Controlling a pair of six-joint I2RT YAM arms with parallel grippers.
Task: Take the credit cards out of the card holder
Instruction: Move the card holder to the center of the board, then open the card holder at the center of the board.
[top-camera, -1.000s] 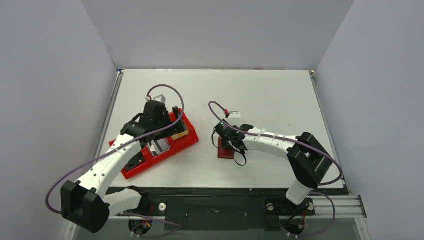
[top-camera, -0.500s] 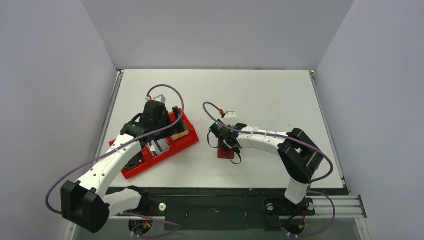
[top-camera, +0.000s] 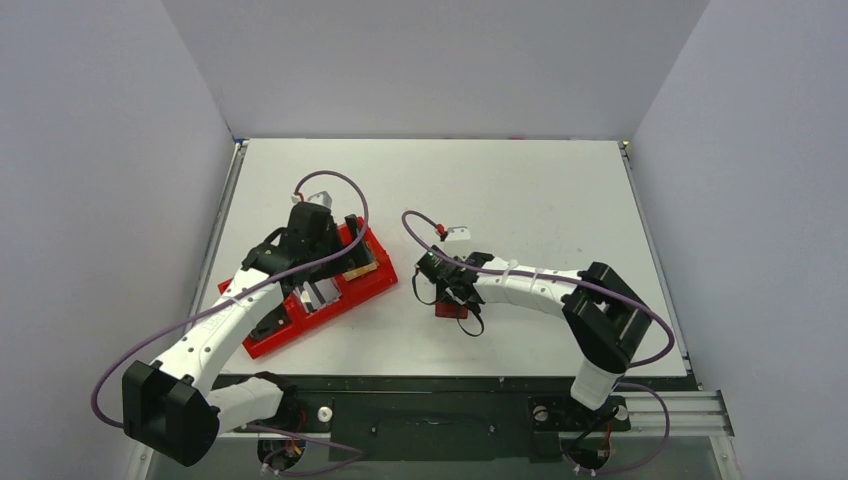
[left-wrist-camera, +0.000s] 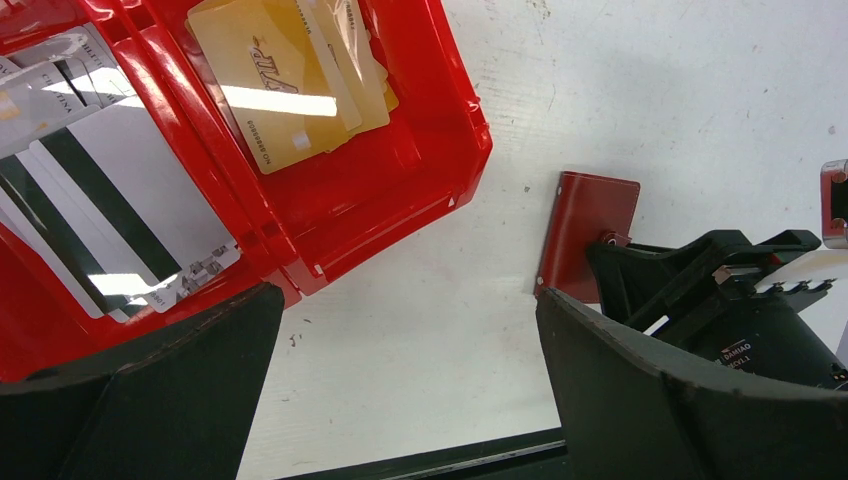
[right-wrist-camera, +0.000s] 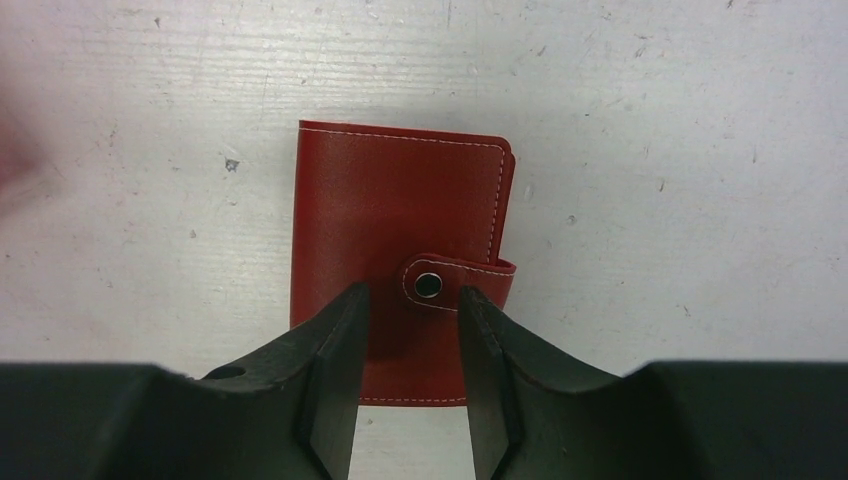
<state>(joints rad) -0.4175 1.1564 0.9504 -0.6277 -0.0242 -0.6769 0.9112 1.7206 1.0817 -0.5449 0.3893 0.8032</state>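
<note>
The card holder (right-wrist-camera: 400, 200) lies closed and flat on the white table, dark red, its strap tab (right-wrist-camera: 470, 282) snapped down. It also shows as the card holder (top-camera: 452, 309) under the right arm and as the card holder (left-wrist-camera: 590, 225) beside that arm's black head. My right gripper (right-wrist-camera: 413, 295) hangs just over its near half, jaws a small way apart, the snap between the tips and nothing gripped. Gold credit cards (left-wrist-camera: 290, 80) lie in an end compartment of the red tray. My left gripper (left-wrist-camera: 405, 295) is wide open above bare table beside that tray.
The bright-red tray (top-camera: 310, 300) sits at the left with three compartments; white cards with dark stripes (left-wrist-camera: 110, 200) fill the middle one. The table's black front edge (left-wrist-camera: 400, 462) runs just below the left fingers. A small white cable connector (top-camera: 457, 234) floats above the right wrist.
My right gripper has slid a little left and nearer over the card holder. The left arm, the tray and the cards have not moved.
</note>
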